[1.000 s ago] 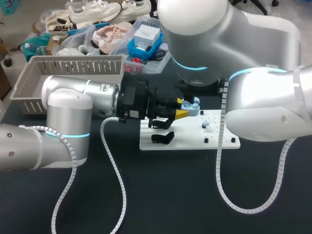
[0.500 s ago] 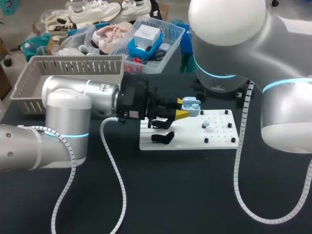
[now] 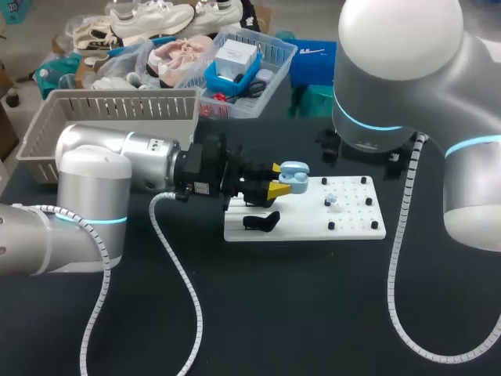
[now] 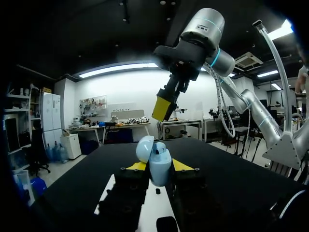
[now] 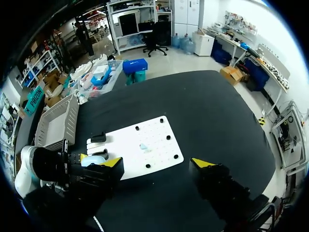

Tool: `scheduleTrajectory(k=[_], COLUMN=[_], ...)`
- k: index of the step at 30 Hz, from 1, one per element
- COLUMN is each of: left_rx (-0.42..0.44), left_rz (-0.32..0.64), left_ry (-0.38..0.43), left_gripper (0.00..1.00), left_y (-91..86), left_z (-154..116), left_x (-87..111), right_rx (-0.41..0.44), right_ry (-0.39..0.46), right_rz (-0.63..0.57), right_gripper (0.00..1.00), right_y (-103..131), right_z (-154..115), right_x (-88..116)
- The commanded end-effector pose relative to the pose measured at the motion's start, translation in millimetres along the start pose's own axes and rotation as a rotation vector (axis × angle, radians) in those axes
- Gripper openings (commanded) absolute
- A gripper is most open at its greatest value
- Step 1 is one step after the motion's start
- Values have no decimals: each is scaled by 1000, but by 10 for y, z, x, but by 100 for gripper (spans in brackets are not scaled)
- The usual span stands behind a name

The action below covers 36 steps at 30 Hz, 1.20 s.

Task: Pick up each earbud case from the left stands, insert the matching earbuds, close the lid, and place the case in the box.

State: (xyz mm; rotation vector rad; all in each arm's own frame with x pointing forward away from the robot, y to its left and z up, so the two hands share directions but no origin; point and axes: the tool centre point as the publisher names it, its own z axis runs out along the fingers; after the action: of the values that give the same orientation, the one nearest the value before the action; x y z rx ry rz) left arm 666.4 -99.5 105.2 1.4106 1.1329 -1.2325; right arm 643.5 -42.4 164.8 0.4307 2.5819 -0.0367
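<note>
Left claw point(image 3: 278, 178) pinches the open-lidded case point(image 3: 294, 177) over the board's point(image 3: 352, 225) left end. Right claw point(image 5: 157, 163), spread and empty, hangs well above the board. Recommended: keep the case level and steady, then fetch the earbud point(image 3: 332, 199) lying on the board.

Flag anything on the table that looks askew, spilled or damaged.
Nothing stands out. The left hand grips the blue earbud case, lid open, over the white board; one small earbud sits alone on the board, apparently waiting to be inserted. No spill or damage shows.

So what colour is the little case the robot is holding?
The earbud case is light blue; left wrist view shows it best.
</note>
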Motion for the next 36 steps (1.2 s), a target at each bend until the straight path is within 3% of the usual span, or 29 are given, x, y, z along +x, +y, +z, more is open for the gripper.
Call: scheduleTrajectory(k=[1,15,24,36], left_rx=[-10,-122,-127,-127], left_rz=[2,11,4,4], left_ry=[6,36,38,38], left_gripper=[0,0,0,0], left_y=[-49,-133,-147,-147], left_z=[-62,-190,-200,-200], left_x=[-13,36,49,49], right_rx=[-23,-44,-43,-75], right_ry=[-3,19,33,64], right_rz=[-7,-32,-87,-46], right_gripper=[89,91,88,82], right_y=[-47,-49,-5,46], right_z=[49,303,453,743], right_x=[9,-54,-62,-37])
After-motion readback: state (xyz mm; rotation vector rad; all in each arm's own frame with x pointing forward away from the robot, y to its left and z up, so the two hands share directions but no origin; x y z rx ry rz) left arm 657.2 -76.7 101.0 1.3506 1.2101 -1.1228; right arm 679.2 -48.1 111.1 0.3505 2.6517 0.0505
